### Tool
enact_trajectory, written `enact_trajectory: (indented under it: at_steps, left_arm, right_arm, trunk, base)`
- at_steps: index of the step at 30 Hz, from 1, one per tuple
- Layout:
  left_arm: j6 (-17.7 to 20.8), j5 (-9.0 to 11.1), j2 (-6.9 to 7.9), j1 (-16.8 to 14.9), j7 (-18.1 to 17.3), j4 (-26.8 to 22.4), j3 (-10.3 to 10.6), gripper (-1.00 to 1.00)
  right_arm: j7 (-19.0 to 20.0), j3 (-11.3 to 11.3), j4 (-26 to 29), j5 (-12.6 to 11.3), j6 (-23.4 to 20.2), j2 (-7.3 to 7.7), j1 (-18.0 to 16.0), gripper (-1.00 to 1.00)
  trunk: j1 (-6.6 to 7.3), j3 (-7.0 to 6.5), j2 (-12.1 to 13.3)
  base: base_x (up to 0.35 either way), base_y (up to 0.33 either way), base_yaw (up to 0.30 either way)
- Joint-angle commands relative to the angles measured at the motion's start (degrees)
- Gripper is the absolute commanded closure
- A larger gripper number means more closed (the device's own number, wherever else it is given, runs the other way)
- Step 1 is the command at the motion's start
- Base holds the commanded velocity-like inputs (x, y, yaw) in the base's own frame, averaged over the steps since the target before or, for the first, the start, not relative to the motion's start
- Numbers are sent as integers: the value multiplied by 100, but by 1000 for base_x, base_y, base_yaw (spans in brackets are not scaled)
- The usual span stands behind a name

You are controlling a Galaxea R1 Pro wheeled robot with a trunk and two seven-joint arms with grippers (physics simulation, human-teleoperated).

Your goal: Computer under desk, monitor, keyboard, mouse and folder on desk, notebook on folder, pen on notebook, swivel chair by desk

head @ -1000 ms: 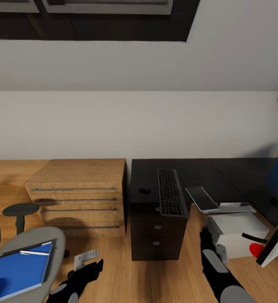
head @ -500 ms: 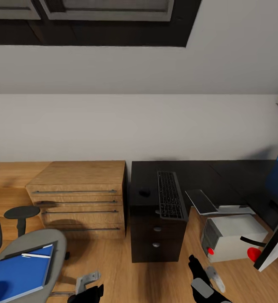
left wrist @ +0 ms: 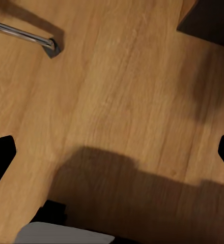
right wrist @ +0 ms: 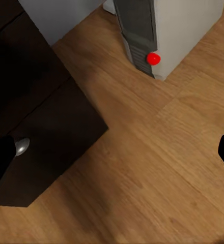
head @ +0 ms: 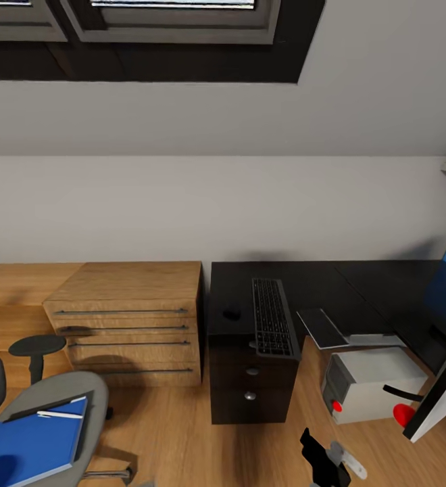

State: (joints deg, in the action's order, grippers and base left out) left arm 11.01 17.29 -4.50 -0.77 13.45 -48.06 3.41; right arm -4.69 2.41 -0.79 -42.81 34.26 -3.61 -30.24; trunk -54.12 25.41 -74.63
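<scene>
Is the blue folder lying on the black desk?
No, the folder lies on the swivel chair seat, apart from the desk.

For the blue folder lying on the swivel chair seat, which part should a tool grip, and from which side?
Probably the folder's long edge that faces the open floor, taken from that side, since the armrest and backrest crowd the other sides. It lies flat on the swivel chair seat, so one finger must slide under it. The pen sits on its far end, so keep it level.
</scene>
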Motion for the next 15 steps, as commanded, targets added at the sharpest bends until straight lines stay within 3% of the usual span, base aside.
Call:
enact_trajectory:
  at_steps: [1,9,15]
  left_arm:
    - [-42,56,4,-2,46,84,22,-100]
    - [-1011,55,-8,-2,34,789,23,-100]
    - [-1344,55,-15,-2,33,903,27,-100]
  right_arm:
    - [-47,23,-16,68,21,4,-3,-100]
    - [-58,15,-33,211,43,26,30,-100]
    - [-59,16,-34,235,38,27,36,-100]
  trunk:
    - [23,-12,38]
    - [198,-156,359]
    - [330,-264,599]
  base:
    - [0,0,0]
    - [0,0,0]
    - [0,0,0]
